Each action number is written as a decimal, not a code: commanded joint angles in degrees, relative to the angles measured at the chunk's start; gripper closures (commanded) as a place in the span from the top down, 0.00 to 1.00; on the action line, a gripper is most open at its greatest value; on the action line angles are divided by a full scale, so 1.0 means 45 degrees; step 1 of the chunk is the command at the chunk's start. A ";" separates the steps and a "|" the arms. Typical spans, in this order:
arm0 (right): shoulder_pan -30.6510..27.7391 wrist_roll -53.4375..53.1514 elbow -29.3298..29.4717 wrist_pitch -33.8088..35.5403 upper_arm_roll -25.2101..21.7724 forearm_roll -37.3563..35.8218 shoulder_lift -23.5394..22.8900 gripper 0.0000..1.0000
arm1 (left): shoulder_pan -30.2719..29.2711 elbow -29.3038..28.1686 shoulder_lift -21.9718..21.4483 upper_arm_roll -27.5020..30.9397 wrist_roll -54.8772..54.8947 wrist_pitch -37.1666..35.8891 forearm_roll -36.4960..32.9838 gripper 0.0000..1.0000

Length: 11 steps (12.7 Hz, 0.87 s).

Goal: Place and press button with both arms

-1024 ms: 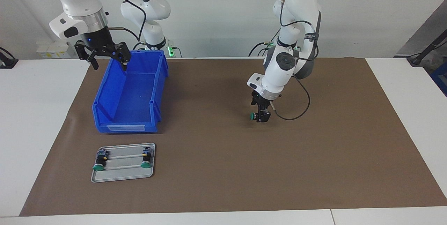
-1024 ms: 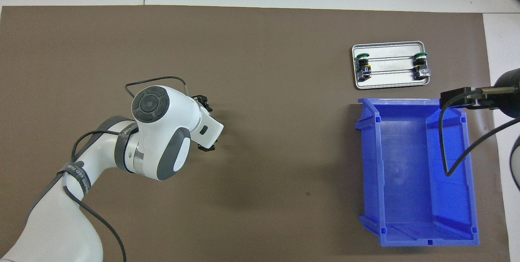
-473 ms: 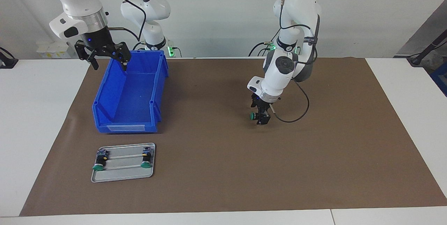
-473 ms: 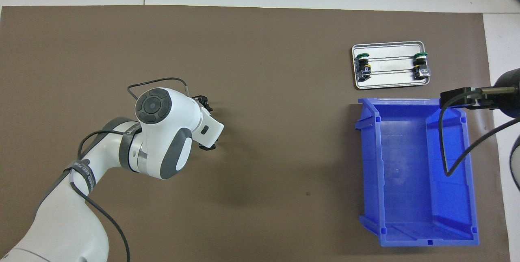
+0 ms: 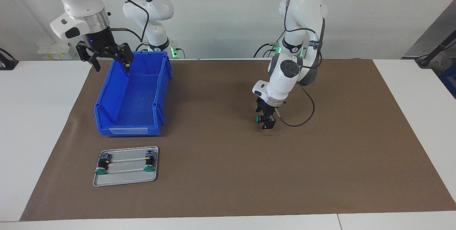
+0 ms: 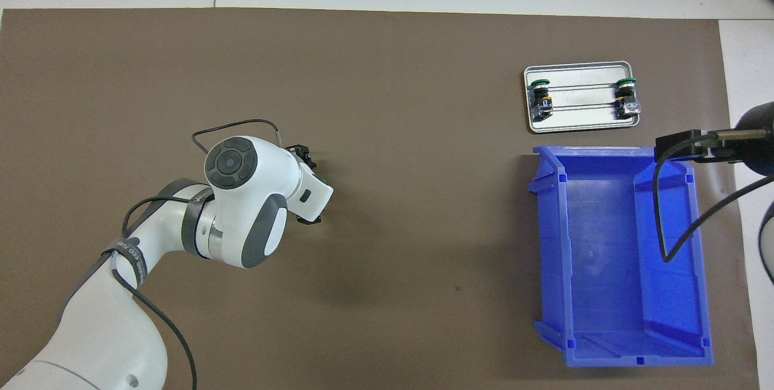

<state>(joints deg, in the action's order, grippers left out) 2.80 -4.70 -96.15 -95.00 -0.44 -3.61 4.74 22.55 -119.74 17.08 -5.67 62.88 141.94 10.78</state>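
My left gripper [image 5: 267,121] is starting to close on a button [image 5: 258,118], green cap sideways toward the right arm's end, low over the middle of the brown mat. In the overhead view the white wrist hides most of the gripper [image 6: 309,196], and only a sliver of the green cap [image 6: 325,181] shows. Two more buttons [image 5: 100,168] [image 5: 149,165] lie on a small metal tray [image 5: 124,177]. My right gripper [image 5: 107,58] is open and empty, raised over the blue bin's [image 5: 131,98] end nearest the tray.
The tray [image 6: 580,126] with its buttons [image 6: 540,94] [image 6: 627,92] lies just farther from the robots than the empty blue bin [image 6: 611,245], at the right arm's end of the mat. A black cable loops beside my left wrist [image 5: 301,116].
My left arm's wrist has turned more upright and the gripper has sunk slightly around the button. The green cap now peeks out in the overhead view. The right arm has not moved.
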 commanded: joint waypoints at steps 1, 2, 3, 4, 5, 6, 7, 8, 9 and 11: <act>-0.0095 0.0243 -0.0333 -0.0197 0.0019 0.0334 0.0235 1.00 | 0.0166 -0.0285 -0.0104 0.0167 -0.0146 0.0371 -0.0168 0.85; -0.0095 0.0243 -0.0333 -0.0197 0.0038 0.0334 0.0235 1.00 | 0.0165 -0.0285 -0.0104 0.0167 -0.0146 0.0391 -0.0168 0.79; -0.0095 0.0243 -0.0333 -0.0197 0.0019 0.0334 0.0235 1.00 | 0.0146 -0.0285 -0.0104 0.0167 -0.0146 0.0391 -0.0168 0.73; -0.0114 0.0243 -0.0333 -0.0197 0.0019 0.0334 0.0235 1.00 | 0.0127 -0.0266 -0.0104 0.0167 -0.0146 0.0391 -0.0168 0.68; -0.0134 0.0243 -0.0333 -0.0197 0.0019 0.0334 0.0235 1.00 | 0.0126 -0.0266 -0.0104 0.0167 -0.0146 0.0391 -0.0168 0.61; -0.0134 0.0243 -0.0353 -0.0197 0.0019 0.0334 0.0235 1.00 | 0.0107 -0.0266 -0.0104 0.0186 -0.0127 0.0391 -0.0168 0.53; -0.0134 0.0243 -0.0353 -0.0197 0.0019 0.0334 0.0235 1.00 | 0.0107 -0.0247 -0.0104 0.0186 -0.0107 0.0391 -0.0168 0.48; -0.0134 0.0243 -0.0353 -0.0197 0.0019 0.0334 0.0235 1.00 | 0.0107 -0.0227 -0.0104 0.0186 -0.0107 0.0391 -0.0168 0.43; -0.0134 0.0243 -0.0353 -0.0197 0.0019 0.0334 0.0235 1.00 | 0.0087 -0.0169 -0.0084 0.0186 -0.0107 0.0391 -0.0168 0.35; -0.0153 0.0243 -0.0411 -0.0217 0.0019 0.0334 0.0255 1.00 | 0.0087 -0.0110 -0.0084 0.0186 -0.0088 0.0391 -0.0168 0.23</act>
<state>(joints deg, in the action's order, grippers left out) 2.74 -4.70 -96.32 -95.00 -0.44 -3.61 4.74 22.54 -119.59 16.86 -5.36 62.88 142.67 10.72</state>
